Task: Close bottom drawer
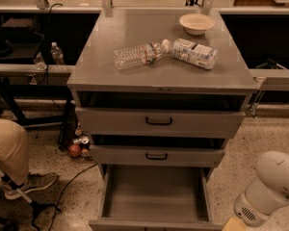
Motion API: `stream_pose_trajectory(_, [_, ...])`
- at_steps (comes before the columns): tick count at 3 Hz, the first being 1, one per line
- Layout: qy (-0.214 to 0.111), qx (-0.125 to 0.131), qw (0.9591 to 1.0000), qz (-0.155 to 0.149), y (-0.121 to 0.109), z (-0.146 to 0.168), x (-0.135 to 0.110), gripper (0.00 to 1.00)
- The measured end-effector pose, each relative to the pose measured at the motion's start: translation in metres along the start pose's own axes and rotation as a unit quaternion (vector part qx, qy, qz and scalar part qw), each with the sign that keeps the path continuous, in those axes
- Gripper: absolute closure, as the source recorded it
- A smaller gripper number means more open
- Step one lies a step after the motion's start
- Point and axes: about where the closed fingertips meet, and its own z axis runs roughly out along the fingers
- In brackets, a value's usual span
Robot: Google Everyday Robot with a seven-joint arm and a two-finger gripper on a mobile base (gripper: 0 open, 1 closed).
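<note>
Grey metal bottom drawer (154, 195) open, below tabletop (127, 29) front edge. Gripper (234, 224) low, beneath front-right corner, mostly cropped; claw state you cannot tell. Likely approach step. Next: put it against drawer front, push straight in.

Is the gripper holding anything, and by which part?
Cannot tell: the gripper, low at the right edge beside the open bottom drawer, is mostly cut off; nothing held shows.
</note>
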Motion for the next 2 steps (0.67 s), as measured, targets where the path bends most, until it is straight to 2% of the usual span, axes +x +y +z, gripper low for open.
stream_pose_trajectory(1, [-0.007,-0.056,0.9981,0.022,0.001,0.071,-0.001,0.0])
stream_pose_trajectory(2, [-0.034,-0.086,0.995,0.037,-0.01,0.126,-0.013,0.0])
